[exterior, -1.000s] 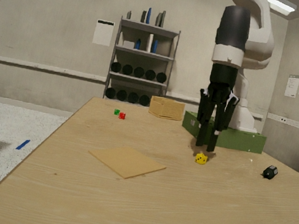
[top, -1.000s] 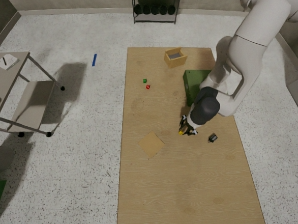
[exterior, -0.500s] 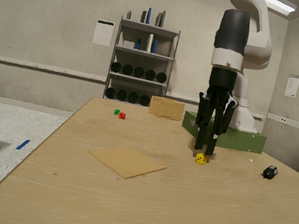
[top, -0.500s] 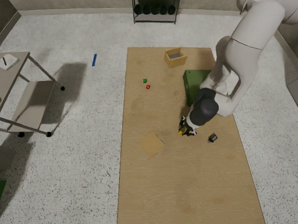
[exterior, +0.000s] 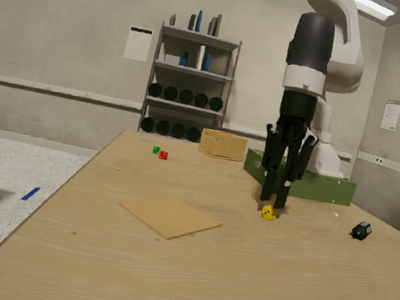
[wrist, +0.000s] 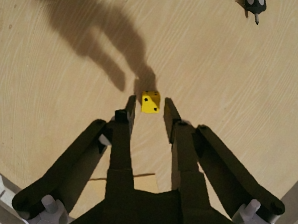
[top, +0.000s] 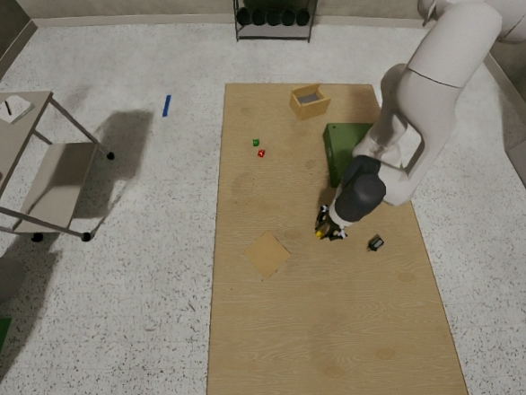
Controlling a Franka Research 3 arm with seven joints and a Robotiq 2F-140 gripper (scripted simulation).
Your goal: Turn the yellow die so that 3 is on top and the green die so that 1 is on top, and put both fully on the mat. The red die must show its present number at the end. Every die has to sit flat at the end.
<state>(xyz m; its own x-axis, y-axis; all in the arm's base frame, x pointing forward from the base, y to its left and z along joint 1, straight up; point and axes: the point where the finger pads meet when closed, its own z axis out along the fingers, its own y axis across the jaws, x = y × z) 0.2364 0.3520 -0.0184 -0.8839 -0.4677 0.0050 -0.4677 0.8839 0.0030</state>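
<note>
Wrist view shows a two-pip face of the yellow die (top: 319, 233) (exterior: 269, 213) (wrist: 150, 102) framed between the fingertips; the exterior view shows the gripper (top: 327, 234) (exterior: 272, 201) (wrist: 149, 106) just above it, with its jaws parted and grasping nothing. Only the top and exterior views include the green die (top: 256, 142) (exterior: 156, 150) and the red die (top: 261, 153) (exterior: 163, 155), near each other at the table's far end.

The arm (top: 431, 58) (exterior: 311, 47) reaches out from the green base block (top: 347, 139) (exterior: 316, 187), its gripper pointing down with a slight tilt.

All three dice are off the square tan mat (top: 267, 255) (exterior: 170, 217) (wrist: 145, 183), which lies on the wood-grain table (top: 269, 323) (exterior: 184, 289) (wrist: 215, 75). A small black object (top: 376, 243) (exterior: 361, 230) (wrist: 256, 6) lies on the opposite side of the yellow die from the mat. An open wooden box (top: 312, 109) (exterior: 223, 145) stands near the base block. Beyond the table, a metal shelf rack (top: 274, 38) (exterior: 193, 70) stands by the wall; a blue strip (top: 166, 105) (exterior: 30, 193) marks the speckled floor.
</note>
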